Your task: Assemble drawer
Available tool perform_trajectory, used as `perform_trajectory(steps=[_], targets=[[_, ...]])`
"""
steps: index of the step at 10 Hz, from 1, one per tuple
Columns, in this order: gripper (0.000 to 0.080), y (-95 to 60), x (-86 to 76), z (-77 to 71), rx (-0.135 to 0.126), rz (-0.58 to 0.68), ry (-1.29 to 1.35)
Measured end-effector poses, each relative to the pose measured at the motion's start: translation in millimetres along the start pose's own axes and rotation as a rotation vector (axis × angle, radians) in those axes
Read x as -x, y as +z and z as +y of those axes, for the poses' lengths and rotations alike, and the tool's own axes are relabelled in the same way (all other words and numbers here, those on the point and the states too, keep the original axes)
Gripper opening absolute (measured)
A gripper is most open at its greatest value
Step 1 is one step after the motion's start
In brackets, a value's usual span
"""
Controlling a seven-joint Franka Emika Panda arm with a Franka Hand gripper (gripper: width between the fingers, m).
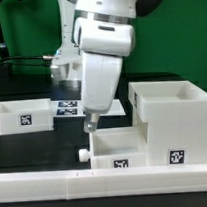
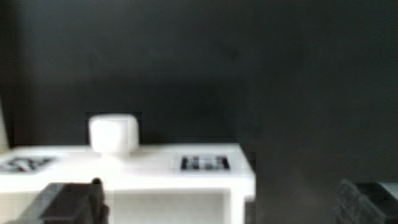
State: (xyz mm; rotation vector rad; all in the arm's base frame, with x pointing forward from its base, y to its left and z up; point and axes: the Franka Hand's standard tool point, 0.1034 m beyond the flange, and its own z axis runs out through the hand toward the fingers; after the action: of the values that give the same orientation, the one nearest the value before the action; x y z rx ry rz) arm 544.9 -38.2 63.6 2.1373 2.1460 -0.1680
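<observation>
Checked the gripper [image 1: 90,123] [image 2: 222,206] first. Found it hanging point-down from the white arm [image 1: 100,52], spread wide, with the two dark fingers [image 2: 71,203] well apart in the wrist view and closed on no part.

Located the knobbed tray [image 1: 122,145] [image 2: 125,185] directly below the gripper, open side up on the black table [image 1: 34,146] [image 2: 214,60]. Saw its round knob [image 1: 83,153] [image 2: 112,133] just under the fingertips and a little toward the exterior view's left, projecting from the tray's end wall. Counted two square tags [image 2: 206,162] on that wall in the wrist view, one on either side of the knob. Could not confirm contact between fingertips and tray rim from either view.

Placed the housing [image 1: 177,111] beside the gripper toward the exterior view's right, with its open side upward, set close against the knobbed tray. Could not confirm contact between the two.

Placed the second tray [image 1: 22,115] well apart from the gripper toward the exterior view's left, upright on the table, one tag showing on its near wall.

Noted the marker board [image 1: 64,107] flat on the table behind the gripper, partly hidden by the arm. Noted the long low rail [image 1: 97,177] lying across the foreground, nearer the camera than the gripper and just in front of the knobbed tray and the housing.

Judged the wrist view soft in focus; left finer detail of the tags unrecorded.
</observation>
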Motion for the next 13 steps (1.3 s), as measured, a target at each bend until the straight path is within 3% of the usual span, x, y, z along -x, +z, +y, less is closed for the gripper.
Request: perform_trajectory(steps=[1, 4, 5, 6, 9, 11, 12, 13], targets=[[0.0649, 2.4, 6.8, -1.7, -0.007, -0.001, 0.009], [0.0649, 3.1, 6.5, -2.0, -0.008, 0.005, -0.003], [0.0649, 4.9, 15.0, -2.7, -0.012, 0.028, -0.015], [0.0649, 16.4, 31.0, -3.2, -0.022, 0.079, -0.063], [0.0649, 30.3, 53.1, 9.4, -0.044, 0.181, -0.205], [0.0649, 40.4, 53.8, 9.9, -0.05, 0.232, -0.256], [0.0649, 43.8, 53.6, 4.7, -0.079, 0.274, -0.219], [0.0649, 45.0, 60.4, 2.5, -0.091, 0.291, -0.209]])
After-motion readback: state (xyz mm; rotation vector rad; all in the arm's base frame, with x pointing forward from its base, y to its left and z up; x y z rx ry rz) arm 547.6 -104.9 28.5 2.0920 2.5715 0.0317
